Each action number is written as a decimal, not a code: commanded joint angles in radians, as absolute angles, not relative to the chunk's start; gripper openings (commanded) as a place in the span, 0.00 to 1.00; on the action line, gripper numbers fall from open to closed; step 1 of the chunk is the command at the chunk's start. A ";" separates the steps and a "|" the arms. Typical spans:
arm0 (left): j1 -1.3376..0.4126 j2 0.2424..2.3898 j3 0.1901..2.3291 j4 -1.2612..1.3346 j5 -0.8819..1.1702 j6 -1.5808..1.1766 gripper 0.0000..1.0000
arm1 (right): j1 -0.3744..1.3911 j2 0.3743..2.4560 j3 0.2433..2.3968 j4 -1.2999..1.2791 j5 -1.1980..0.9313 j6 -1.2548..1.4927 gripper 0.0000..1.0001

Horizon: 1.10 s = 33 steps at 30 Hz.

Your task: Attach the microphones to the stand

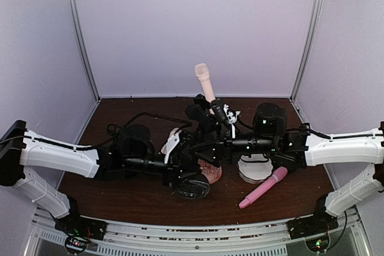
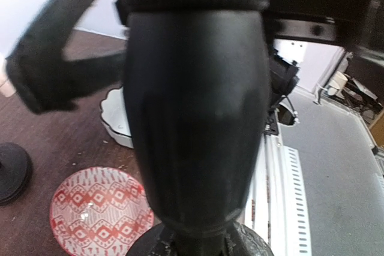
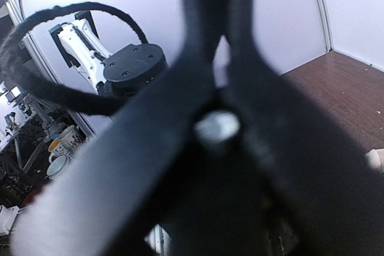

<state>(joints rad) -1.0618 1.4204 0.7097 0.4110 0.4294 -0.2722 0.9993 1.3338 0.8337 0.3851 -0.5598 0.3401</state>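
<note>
Crowding: both arms meet mid-table around the stand (image 2: 198, 118), whose round base (image 1: 193, 186) sits toward the near edge.
Left gripper (image 1: 182, 163): clenched on the stand's lower shaft. The shaft fills its wrist view and hides the fingers.
Right gripper (image 1: 221, 145): at the stand's upper joint. Its wrist view is a blur of black bars and a bolt, so I cannot tell whether it is released or clenched.
Cream mic (image 1: 204, 81): upright at the stand's top, head up, above both grippers, against the back wall.
Pink mic (image 1: 263, 187): flat on the table (image 1: 114, 199), front right, slanted with one end toward the near edge. It lies just beside the white dish (image 1: 254, 172) and apart from the stand.
Red dish (image 2: 99, 211): on the table just beside the base, between it and the white dish.
Pale patch (image 1: 174, 132): among the left arm's links; cannot tell what it is.
Edges: walls (image 1: 192, 28) close the left, back and right sides, with metal posts (image 1: 84, 34) at the back corners. A rail (image 1: 192, 232) runs along the near edge and carries both arm bases.
Open room: bare table at front left, a bare strip between pink mic and rail, and bare wood along the back wall either side of the stand.
Cable (image 3: 60, 22): a black loop arcs across the upper left of the right wrist view.
Writing: none can be read. The mugs (image 3: 60, 142) far behind are too blurred.
</note>
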 commanded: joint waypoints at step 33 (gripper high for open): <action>-1.022 1.326 0.760 0.393 0.695 -0.137 0.00 | 0.974 1.223 0.788 0.324 -0.690 0.182 0.65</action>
<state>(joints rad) -1.0218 1.3552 0.7128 0.3187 0.6033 -0.1574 0.9749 1.1835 0.7673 0.2775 -0.6315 0.2234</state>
